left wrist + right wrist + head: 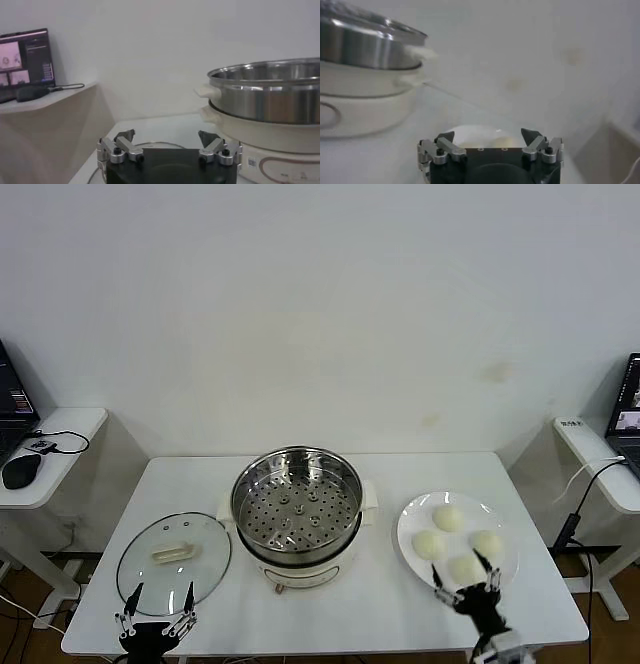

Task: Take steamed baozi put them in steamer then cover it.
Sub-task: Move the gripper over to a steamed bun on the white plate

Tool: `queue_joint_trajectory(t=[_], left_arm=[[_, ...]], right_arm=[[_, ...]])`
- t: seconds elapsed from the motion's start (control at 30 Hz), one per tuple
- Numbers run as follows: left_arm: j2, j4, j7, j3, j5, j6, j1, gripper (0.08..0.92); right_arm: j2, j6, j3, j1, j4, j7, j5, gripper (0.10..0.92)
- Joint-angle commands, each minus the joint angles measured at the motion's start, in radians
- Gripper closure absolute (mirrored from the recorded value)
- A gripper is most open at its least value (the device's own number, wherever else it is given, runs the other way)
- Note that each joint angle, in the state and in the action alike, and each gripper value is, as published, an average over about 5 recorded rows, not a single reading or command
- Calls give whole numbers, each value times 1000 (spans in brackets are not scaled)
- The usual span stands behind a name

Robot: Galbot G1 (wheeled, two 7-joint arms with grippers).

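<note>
— White wall fills the upper half of your head view, and below it sits the white rectangular table [330,604]. Where are your pincers?

— Your right gripper [467,582] is at the lower right of the frame, its fingers spread wide and holding nothing, tips over the near rim of the flat white round plate [412,519]. Your left gripper [158,602] is at the lower left, also spread wide and empty, at the near edge of the round glass lid with a cream handle [140,569].

— And what lies around the right one?

— Four smooth cream-white steamed baozi [449,518] sit on that plate in a loose cluster; the nearest bun is just beyond your right fingertips, and you cannot tell whether they touch it. In your right wrist view the plate's pale rim shows just past the open fingers.

— Where is the pot?

— The round shiny steel steamer [297,509] with its perforated tray and white base stands at the centre of the table, between lid and plate, uncovered, with no buns inside. Your left wrist view shows its steel wall on the right, beyond the open fingers.

— Anything further out?

— A side desk with a black mouse [20,471] at the left edge, and another side desk with a laptop [625,409] at the right edge.
</note>
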Motion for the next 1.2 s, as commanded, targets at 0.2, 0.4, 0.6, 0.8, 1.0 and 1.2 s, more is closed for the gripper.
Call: queue_joint_trajectory(t=[0.2, 0.4, 0.6, 0.8, 1.0, 1.2], left_arm=[[8, 30, 10, 0, 89, 5, -40, 177], [10, 52, 6, 4, 98, 7, -61, 177], [12, 66, 0, 4, 98, 6, -65, 177], [12, 74, -5, 3, 98, 8, -67, 177], [12, 92, -7, -2, 96, 6, -71, 177], [9, 99, -10, -9, 92, 6, -75, 177]], right_arm=[[-329, -82, -38, 318, -127, -151, -162, 203], [-548, -151, -284, 624, -285, -478, -75, 203], [-653, -202, -690, 988, -420, -755, 38, 203], [-663, -235, -996, 1222, -473, -931, 121, 203], [-599, -178, -1194, 1362, -572, -981, 135, 203], [-471, -128, -1268, 1418, -686, -996, 77, 203]])
